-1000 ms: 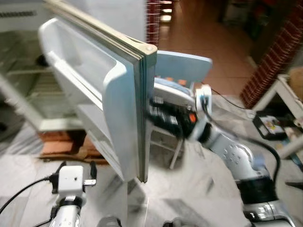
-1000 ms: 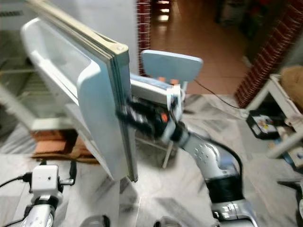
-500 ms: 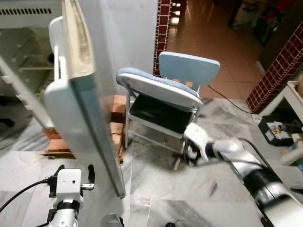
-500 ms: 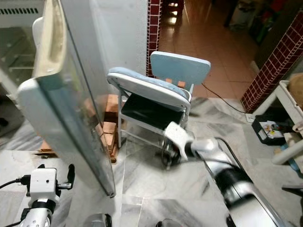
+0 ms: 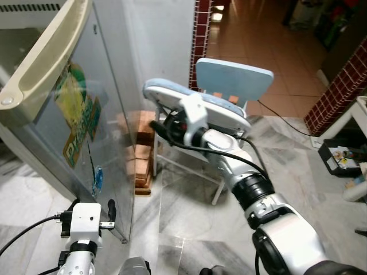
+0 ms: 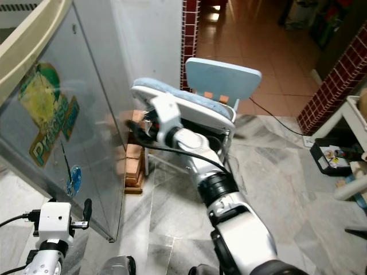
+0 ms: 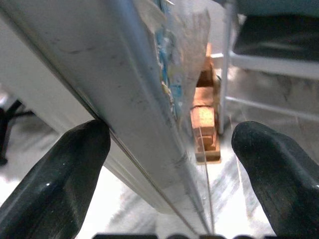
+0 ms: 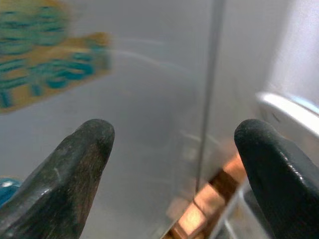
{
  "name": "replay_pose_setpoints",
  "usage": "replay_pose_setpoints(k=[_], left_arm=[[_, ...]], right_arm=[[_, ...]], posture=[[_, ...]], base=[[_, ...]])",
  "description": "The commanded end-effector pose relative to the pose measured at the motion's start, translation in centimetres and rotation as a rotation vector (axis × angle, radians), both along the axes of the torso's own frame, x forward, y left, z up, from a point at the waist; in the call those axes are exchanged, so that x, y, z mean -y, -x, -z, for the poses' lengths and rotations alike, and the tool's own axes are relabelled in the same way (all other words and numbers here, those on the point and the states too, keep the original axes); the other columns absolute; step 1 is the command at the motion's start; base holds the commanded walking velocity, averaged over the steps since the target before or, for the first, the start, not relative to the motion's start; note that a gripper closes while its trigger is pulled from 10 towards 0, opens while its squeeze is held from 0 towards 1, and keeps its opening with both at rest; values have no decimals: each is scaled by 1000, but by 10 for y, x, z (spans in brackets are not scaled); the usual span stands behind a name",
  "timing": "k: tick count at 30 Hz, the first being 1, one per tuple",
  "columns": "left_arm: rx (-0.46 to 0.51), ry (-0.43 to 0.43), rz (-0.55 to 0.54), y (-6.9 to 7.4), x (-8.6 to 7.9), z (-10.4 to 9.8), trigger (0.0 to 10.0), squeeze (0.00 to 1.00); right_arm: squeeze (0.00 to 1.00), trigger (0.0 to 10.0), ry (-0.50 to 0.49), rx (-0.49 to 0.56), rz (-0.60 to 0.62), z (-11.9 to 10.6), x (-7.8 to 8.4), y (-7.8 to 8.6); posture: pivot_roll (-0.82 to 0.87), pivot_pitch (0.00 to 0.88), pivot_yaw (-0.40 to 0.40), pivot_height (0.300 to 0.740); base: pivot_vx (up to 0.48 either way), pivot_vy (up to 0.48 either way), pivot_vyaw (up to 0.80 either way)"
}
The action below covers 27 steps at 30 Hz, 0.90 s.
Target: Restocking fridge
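The fridge door (image 5: 86,103) stands at an angle with its silver outer face and a yellow-green sticker (image 5: 77,123) toward me; a cream edge runs along its top. My right gripper (image 5: 156,125) is stretched out to the door's outer face, open, its fingers (image 8: 75,169) close to the metal with nothing between them. Low down, my left gripper (image 7: 169,164) is open, and its fingers (image 7: 65,174) sit on either side of the door's bottom edge.
A light blue folding chair (image 5: 235,80) stands right behind my right arm. Stacked bricks (image 5: 137,149) lie by the fridge's base. A white table (image 5: 358,114) and a black box (image 5: 338,157) sit on the marble floor at the far right.
The door has swung round, so its outer face now shows instead of its inner shelves. My right arm moved from by the chair to the door's face.
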<state>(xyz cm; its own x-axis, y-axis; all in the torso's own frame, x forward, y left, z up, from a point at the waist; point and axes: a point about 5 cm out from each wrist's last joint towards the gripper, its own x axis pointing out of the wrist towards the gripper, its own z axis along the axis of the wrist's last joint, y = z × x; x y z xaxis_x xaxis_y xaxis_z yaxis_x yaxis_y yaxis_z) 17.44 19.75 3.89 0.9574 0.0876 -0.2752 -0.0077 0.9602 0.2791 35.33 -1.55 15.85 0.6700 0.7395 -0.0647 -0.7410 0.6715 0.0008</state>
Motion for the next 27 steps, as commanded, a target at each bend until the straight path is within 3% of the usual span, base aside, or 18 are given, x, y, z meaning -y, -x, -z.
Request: replay_pose_setpoints(k=[1, 3, 5, 6, 7, 9, 10, 11, 13, 15, 16, 23, 27], left_arm=[[-21, 1, 95, -5, 9, 2, 10000, 0], [-1, -40, 28, -19, -10, -4, 10000, 0], [31, -86, -112, -25, -36, -10, 10000, 0], [76, -136, -340, -22, -75, -20, 10000, 0], [76, -136, -340, -22, -75, -20, 10000, 0], [99, -159, -490, -13, -104, -26, 10000, 0], [99, -159, -490, -13, -104, -26, 10000, 0], [113, -196, -506, -6, -113, -30, 10000, 0], [117, -205, -493, -5, -113, -32, 10000, 0], [144, -185, -391, -11, -92, -34, 10000, 0], [144, -185, -391, -11, -92, -34, 10000, 0], [251, -96, -188, -30, -37, -42, 10000, 0], [258, -65, -148, -29, -24, -41, 10000, 0]], right_arm=[[0, 10000, 48, -17, 14, 15, 8, 3], [0, 10000, 97, -62, 73, 33, 22, 2], [0, 10000, 112, -77, 101, 40, 33, 2], [0, 10000, 137, -88, 127, 47, 47, 3], [0, 10000, 137, -88, 127, 47, 47, 3], [0, 10000, 158, -102, 151, 53, 59, 4], [0, 10000, 158, -102, 151, 53, 59, 4], [0, 10000, 168, -120, 179, 59, 69, 6], [0, 10000, 172, -123, 186, 61, 71, 6], [0, 10000, 185, -135, 209, 67, 77, 7], [0, 10000, 185, -135, 209, 67, 77, 7], [0, 10000, 199, -126, 268, 75, 87, 12], [0, 10000, 180, -116, 326, 79, 94, 16]], posture=[[146, 87, -24, 740], [142, 87, -29, 740], [137, 87, -28, 740], [130, 87, -23, 740], [130, 87, -23, 740], [130, 87, -23, 740], [130, 87, -23, 740], [128, 90, -16, 740], [128, 90, -16, 740], [129, 91, -14, 740], [129, 91, -14, 740], [124, 84, -21, 740], [115, 80, -16, 740]], base=[[0, 0, 0], [0, 0, 0], [0, 0, 0], [0, 0, 0], [0, 0, 0], [0, 0, 0], [0, 0, 0], [0, 0, 0], [0, 0, 0], [0, 0, 0], [0, 0, 0], [0, 0, 0], [0, 0, 0]])
